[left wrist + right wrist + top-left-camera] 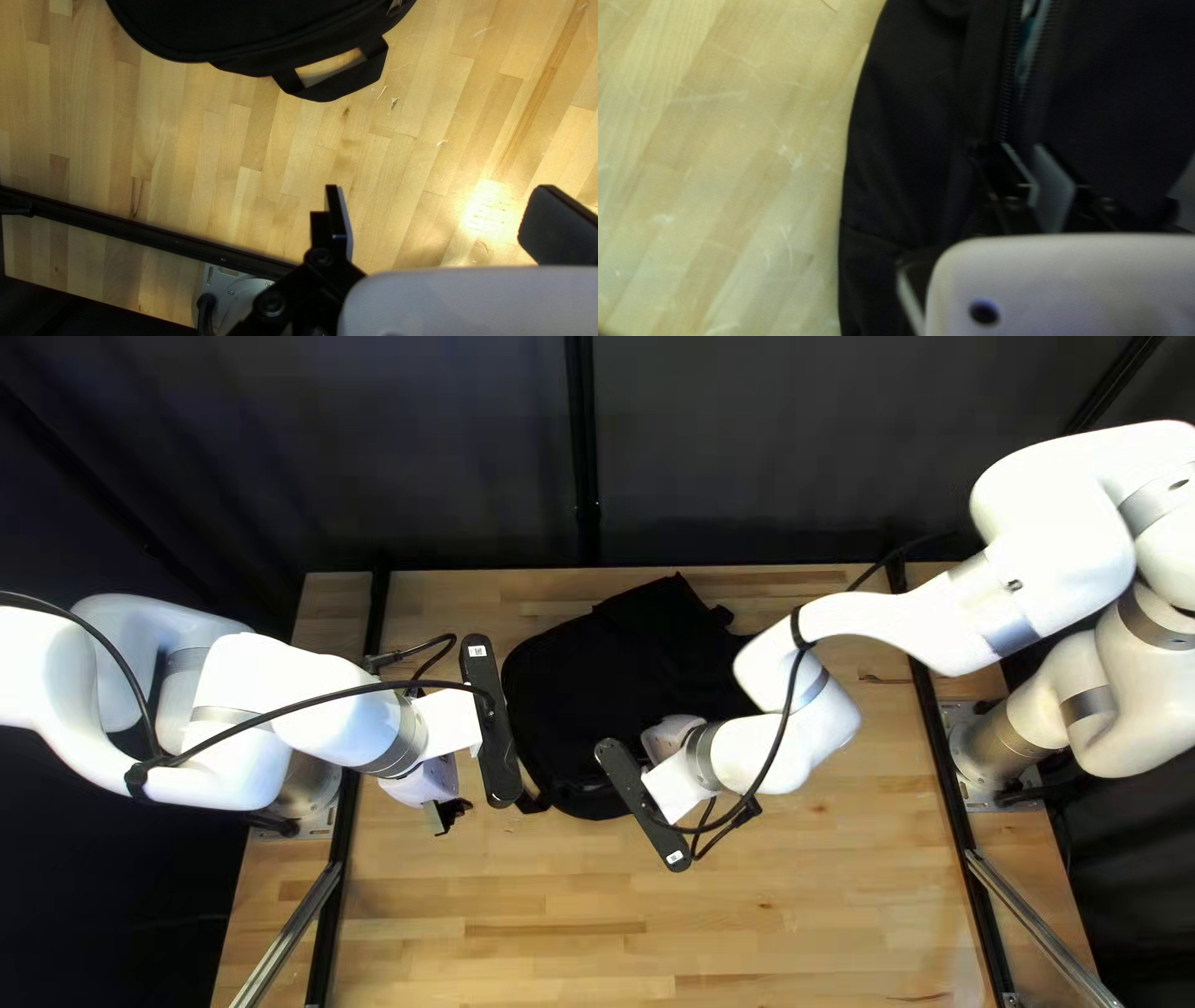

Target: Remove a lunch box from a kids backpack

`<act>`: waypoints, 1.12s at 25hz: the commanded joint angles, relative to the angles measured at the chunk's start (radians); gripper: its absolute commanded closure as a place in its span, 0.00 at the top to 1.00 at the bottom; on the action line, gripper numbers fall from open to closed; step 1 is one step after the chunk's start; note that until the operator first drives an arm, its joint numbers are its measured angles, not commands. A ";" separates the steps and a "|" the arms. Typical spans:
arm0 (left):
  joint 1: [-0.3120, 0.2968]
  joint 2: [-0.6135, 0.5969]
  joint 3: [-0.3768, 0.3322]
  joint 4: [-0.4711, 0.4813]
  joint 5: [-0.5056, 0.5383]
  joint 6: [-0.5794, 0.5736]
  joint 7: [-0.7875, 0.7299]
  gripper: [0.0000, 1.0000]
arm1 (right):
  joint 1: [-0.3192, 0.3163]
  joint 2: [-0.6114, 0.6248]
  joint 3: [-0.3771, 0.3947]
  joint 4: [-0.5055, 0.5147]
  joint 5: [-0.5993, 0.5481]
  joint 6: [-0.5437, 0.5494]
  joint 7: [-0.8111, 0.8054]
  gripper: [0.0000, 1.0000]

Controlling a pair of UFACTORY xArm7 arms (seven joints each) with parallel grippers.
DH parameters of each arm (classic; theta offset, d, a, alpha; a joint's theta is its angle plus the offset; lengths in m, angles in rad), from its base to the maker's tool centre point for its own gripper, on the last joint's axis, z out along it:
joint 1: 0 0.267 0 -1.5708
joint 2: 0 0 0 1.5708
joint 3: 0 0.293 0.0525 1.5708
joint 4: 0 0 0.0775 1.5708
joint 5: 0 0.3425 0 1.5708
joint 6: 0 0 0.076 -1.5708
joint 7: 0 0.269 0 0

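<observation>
Atop a wooden surface (772, 933), the black backpack (573, 685) shows a teal sliver (1025, 53) through its zipper (1005, 106); the lunch box cannot be made out. The right gripper (1023, 149) holds its jaws narrowly parted at the zipper, the left gripper (436, 214) spreads its own wide. Soft fabric will likely sag; the box, probably stiffer, suits a handle or edge grip.

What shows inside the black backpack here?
Through the open stretch of zipper, ahead of the right pincer, a teal and pale sliver shows. The backpack's black cloth covers the rest, so what the sliver belongs to cannot be told.
</observation>
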State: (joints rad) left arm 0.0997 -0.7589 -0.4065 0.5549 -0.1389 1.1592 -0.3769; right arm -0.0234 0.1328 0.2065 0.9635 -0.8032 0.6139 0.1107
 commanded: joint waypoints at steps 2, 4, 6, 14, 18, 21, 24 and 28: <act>0.002 -0.007 0.001 -0.006 -0.007 -0.006 -0.012 1.00 | -0.006 -0.025 0.000 0.039 0.031 0.051 -0.052 0.00; 0.008 -0.020 -0.054 -0.007 0.007 -0.034 -0.072 1.00 | -0.012 -0.030 -0.005 0.052 0.039 0.059 -0.073 0.00; 0.015 -0.034 -0.087 -0.017 0.013 -0.059 -0.118 1.00 | -0.018 -0.032 -0.008 0.070 0.049 0.067 -0.099 0.00; 0.044 -0.140 -0.190 -0.082 0.024 -0.087 -0.304 1.00 | -0.035 -0.046 -0.015 0.145 0.094 0.108 -0.204 0.00; 0.096 -0.118 -0.244 -0.081 0.026 -0.118 -0.402 1.00 | -0.049 -0.051 -0.025 0.147 0.101 0.087 -0.235 0.00; 0.144 -0.073 -0.269 -0.069 0.022 -0.145 -0.454 1.00 | -0.060 -0.065 -0.032 0.132 0.110 0.064 -0.252 0.00; 0.174 -0.029 -0.251 -0.049 0.014 -0.143 -0.460 1.00 | -0.066 -0.087 -0.037 0.116 0.119 0.052 -0.265 0.00; 0.180 -0.023 -0.239 -0.031 0.012 -0.109 -0.459 1.00 | -0.061 -0.163 -0.032 0.031 0.121 0.036 -0.244 0.00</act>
State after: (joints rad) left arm 0.2766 -0.7858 -0.6498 0.5184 -0.1256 1.0426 -0.8356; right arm -0.0879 0.0233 0.1713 1.0531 -0.6840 0.6622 -0.1469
